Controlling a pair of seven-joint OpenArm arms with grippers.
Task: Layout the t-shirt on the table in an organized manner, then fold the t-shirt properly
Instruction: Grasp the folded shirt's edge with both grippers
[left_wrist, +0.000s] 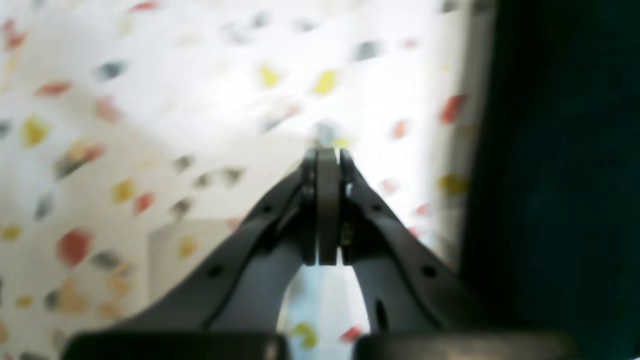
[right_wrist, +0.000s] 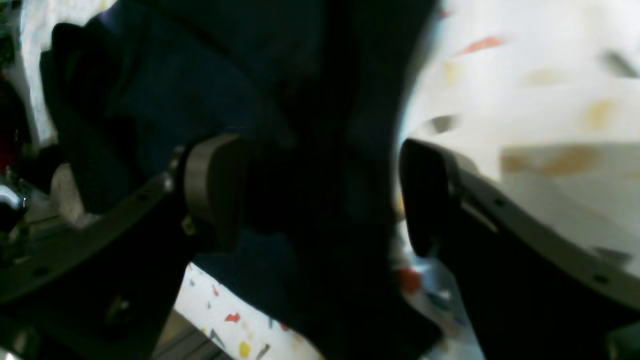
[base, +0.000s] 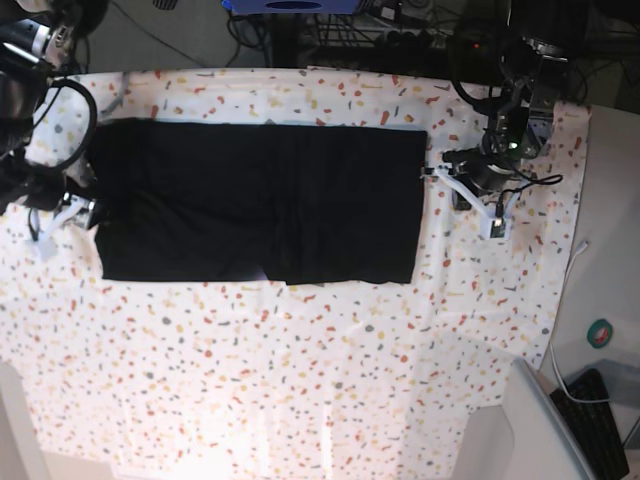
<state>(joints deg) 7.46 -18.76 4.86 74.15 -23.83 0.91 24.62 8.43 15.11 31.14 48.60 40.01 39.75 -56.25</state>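
Overhead, the t-shirt is seen as a flat black rectangle on the flecked surface, its long axis running from side to side, toward the far half of the cloth-covered area. Neither sleeves nor collar can be made out; only plain black fabric is shown, apart from a small pale patch at the near edge. That near edge is stepped slightly near its middle.

At the shirt's end on the base view's left, the right gripper is placed about midway along the cloth's edge. In the right wrist view the t-shirt fills the gap between the two fingers, which are held apart with dark folds lying between them; much of this view is lost to blur and shadow, so it cannot be told whether the pads touch the cloth.

At the opposite end, the left gripper is set just beside the shirt's edge. In the left wrist view the left gripper is shown with its fingers pressed together, nothing visible between them, above the blurred surface. The t-shirt appears there only as a dark band cut off by the frame's right side.
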